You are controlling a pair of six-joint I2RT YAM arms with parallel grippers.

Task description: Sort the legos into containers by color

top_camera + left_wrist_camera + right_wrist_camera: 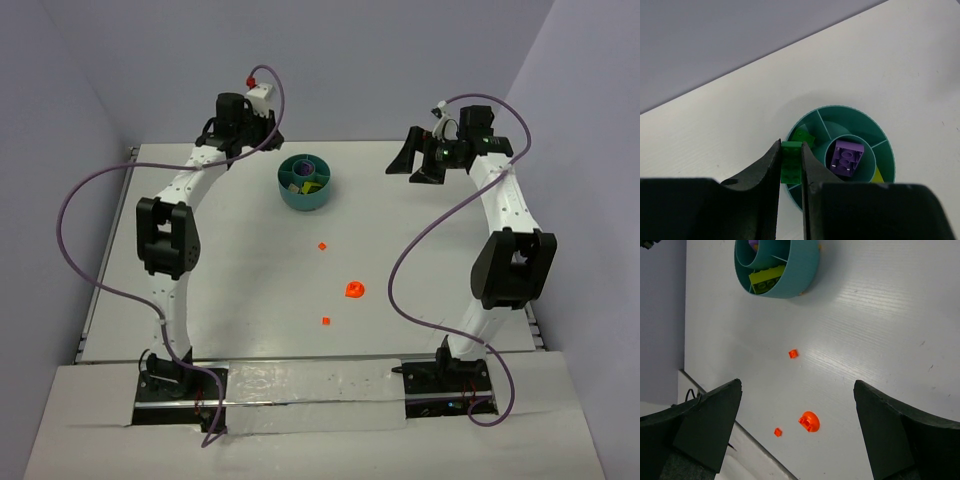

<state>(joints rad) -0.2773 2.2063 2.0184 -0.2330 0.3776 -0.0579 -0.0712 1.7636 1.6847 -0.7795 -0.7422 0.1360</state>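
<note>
Over the white table, our left gripper pinches a dark green brick, raised near the teal bowl. A purple brick lies in the bowl's hub. Our right gripper hangs spread wide, and three orange pieces lie loose on the table.

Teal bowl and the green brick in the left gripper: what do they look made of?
The bowl looks like moulded plastic: even teal colour, smooth, with a soft sheen on its outer wall. The green brick, held in the left gripper, is likely hard plastic: slight gloss, crisp edges, uniform colour.
</note>
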